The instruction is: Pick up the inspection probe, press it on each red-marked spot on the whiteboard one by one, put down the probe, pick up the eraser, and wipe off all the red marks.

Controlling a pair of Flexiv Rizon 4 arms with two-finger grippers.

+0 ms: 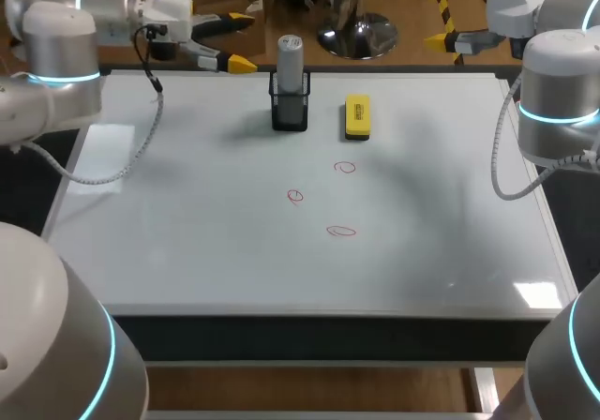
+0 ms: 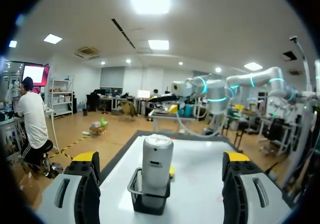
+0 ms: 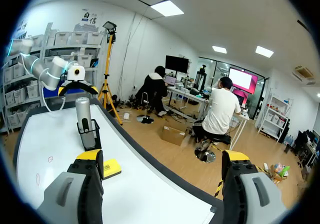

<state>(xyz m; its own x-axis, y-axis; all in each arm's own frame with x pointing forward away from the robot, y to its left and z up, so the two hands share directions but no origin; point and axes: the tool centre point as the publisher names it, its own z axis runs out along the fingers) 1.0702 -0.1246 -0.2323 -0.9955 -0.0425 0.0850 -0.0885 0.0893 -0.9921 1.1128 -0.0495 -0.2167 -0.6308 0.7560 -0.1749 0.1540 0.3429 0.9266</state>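
On the whiteboard [image 1: 187, 251], upper centre, a holder [image 1: 290, 112] props the inspection probe [image 1: 291, 59] upright for grasping; left gripper [image 1: 240, 41] and right gripper [image 3: 162, 159] gape empty.

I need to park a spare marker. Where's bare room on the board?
Bare: the near strip of the whiteboard, in front of the red marks, and its wide left and right flanks. Crowded: the far middle, where the probe stands in its holder beside the eraser.
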